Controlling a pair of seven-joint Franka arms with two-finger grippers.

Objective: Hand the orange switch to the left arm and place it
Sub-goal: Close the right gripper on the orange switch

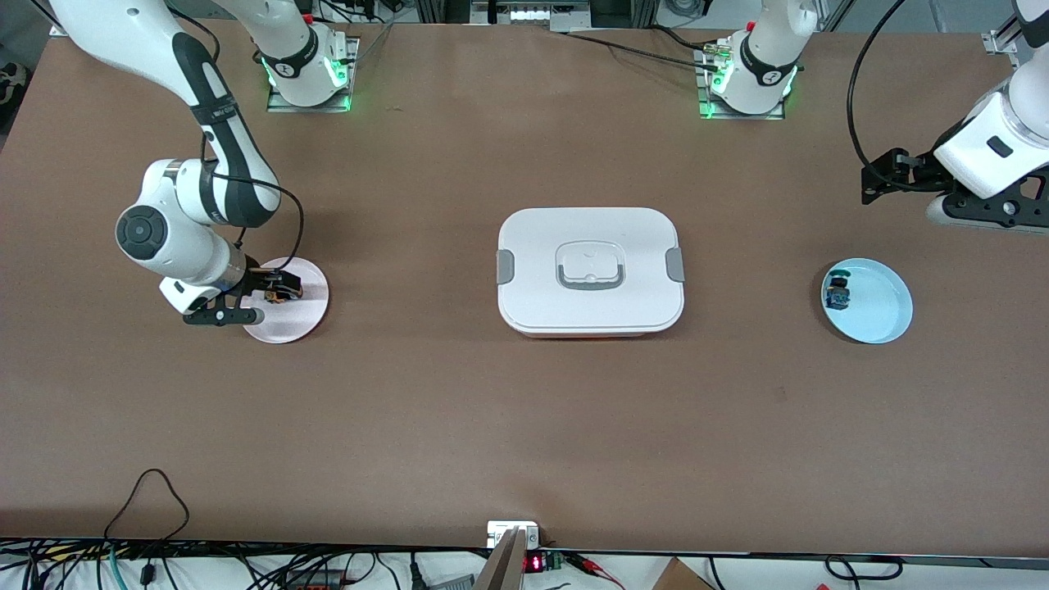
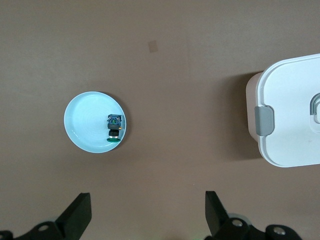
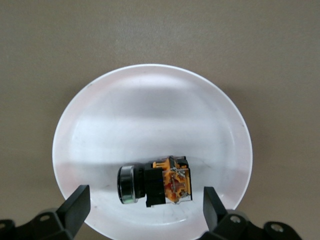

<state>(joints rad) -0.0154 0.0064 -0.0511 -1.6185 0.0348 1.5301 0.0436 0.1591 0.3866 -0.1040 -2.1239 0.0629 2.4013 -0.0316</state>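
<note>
- While hanging low over the pink plate toward the right arm's end of the counter, brackets the orange switch with the right gripper: jaws spread wide, one finger on each side, closed on nothing yet.
- Lying on its side on that plate, so probably squared up for a pinch across the body.
- Parked mid-counter between the two plates: the box, hence likely a raised handover above the lid.
- Waiting high near the left arm's end: left gripper, jaws wide and empty, looking down on the blue plate.
- On that plate's rim side, a blue switch, best left alone.
</note>
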